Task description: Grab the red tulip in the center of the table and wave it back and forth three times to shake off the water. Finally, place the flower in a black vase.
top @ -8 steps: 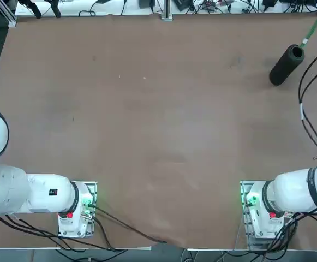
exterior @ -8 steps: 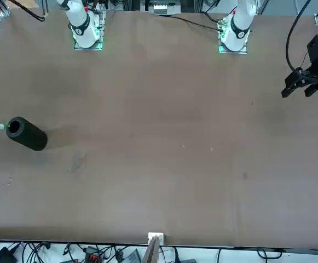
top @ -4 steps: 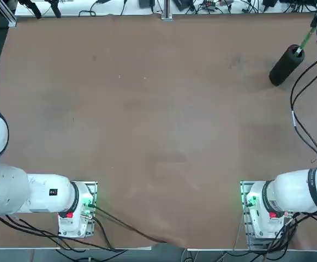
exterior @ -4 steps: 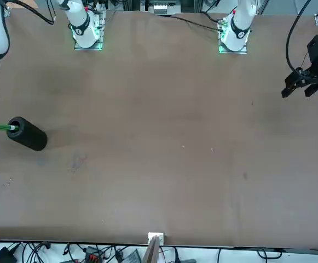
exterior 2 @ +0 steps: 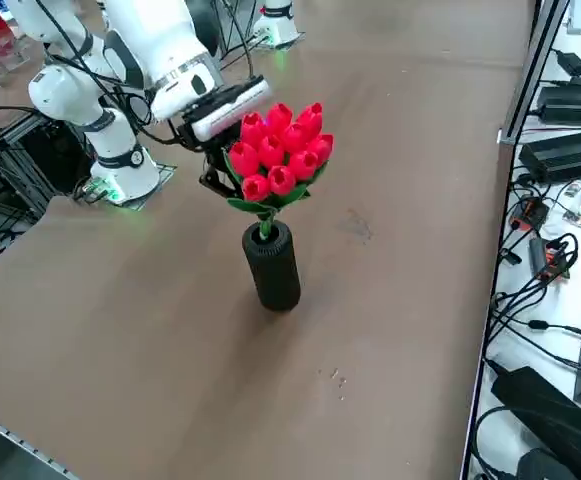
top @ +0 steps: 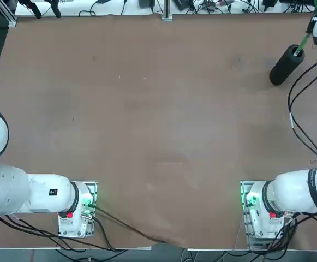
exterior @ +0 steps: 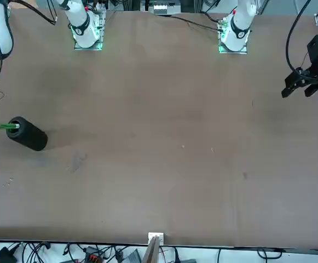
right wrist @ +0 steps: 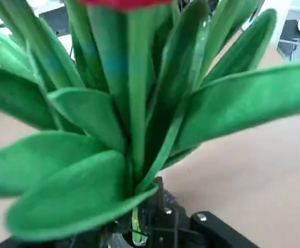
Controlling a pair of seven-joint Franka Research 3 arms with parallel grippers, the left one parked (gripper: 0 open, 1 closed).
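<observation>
My right gripper (exterior 2: 232,150) was clamped on the stalk of the red tulip (exterior 2: 278,150), up at the far right corner of the table (top: 147,125), well away from my base. The black vase (exterior 2: 273,265) stood upright directly below my fingers, and the stalk ran down from my grip into its round mouth, so the bunch was already partly seated in it.

Only the right side view gave the whole arrangement: the red blooms crowded just beyond my fingers, the green leaves spread under them, the vase beneath. From overhead I saw the vase (top: 286,64) as a dark cylinder with a thin green stem leading off toward the picture's edge, where the blooms were cut off. The front view showed much the same, the vase (exterior: 27,133) with a short green length of stem (exterior: 0,127) reaching to my hand at the margin. My wrist camera was filled by the tulip's leaves (right wrist: 139,129), with the gripper's dark body (right wrist: 160,227) showing below them and bare tabletop behind; the vase was hidden there.
</observation>
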